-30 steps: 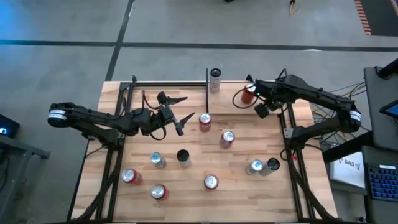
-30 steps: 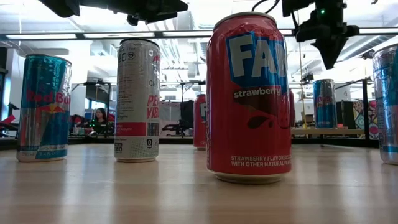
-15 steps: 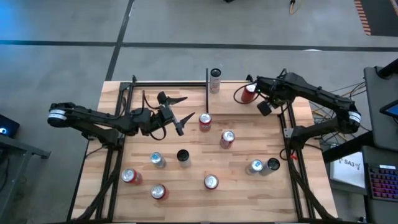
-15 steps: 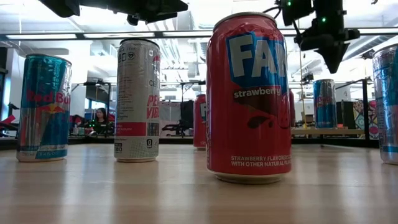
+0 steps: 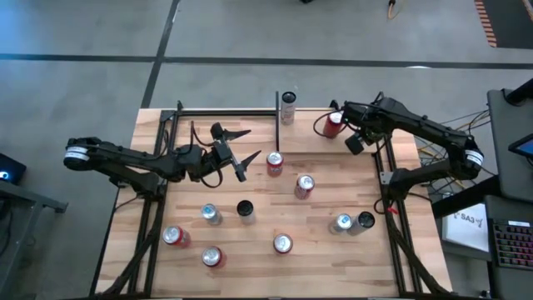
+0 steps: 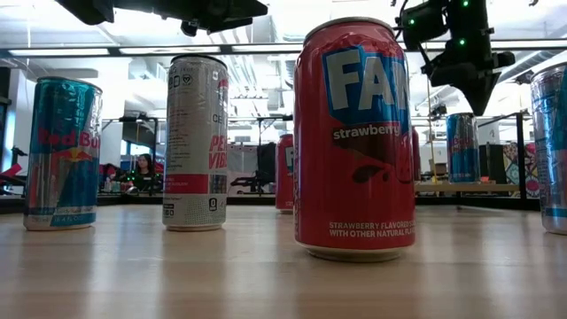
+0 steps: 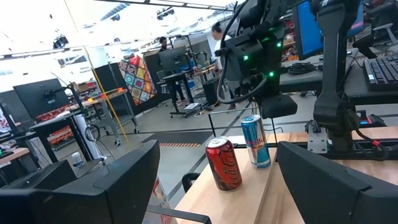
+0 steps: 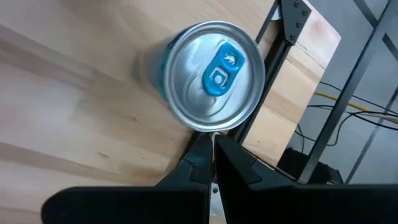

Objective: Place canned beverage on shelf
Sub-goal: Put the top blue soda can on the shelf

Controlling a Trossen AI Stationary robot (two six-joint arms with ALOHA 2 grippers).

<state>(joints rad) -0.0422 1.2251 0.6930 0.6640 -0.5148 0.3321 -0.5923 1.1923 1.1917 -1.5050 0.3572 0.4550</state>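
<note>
Right gripper [image 8: 210,144] closed, empty, hovering by the blue-tabbed silver can [image 8: 208,76].

I read this can as standing on the light-wood, black-railed shelf [image 5: 316,137] at the table's back. Left gripper [image 5: 236,150] waits spread open, holding nothing, mid-table.

A red strawberry can [image 6: 356,137] stands beside a white-and-pink one [image 6: 196,142]. The Red Bull can [image 6: 62,152] is teal. The table [image 5: 333,196] is pale wood.

At lower left we see a monitor [image 5: 7,173]; at right, a keyboard [image 5: 510,243]; above, grey floor [image 5: 250,42].
</note>
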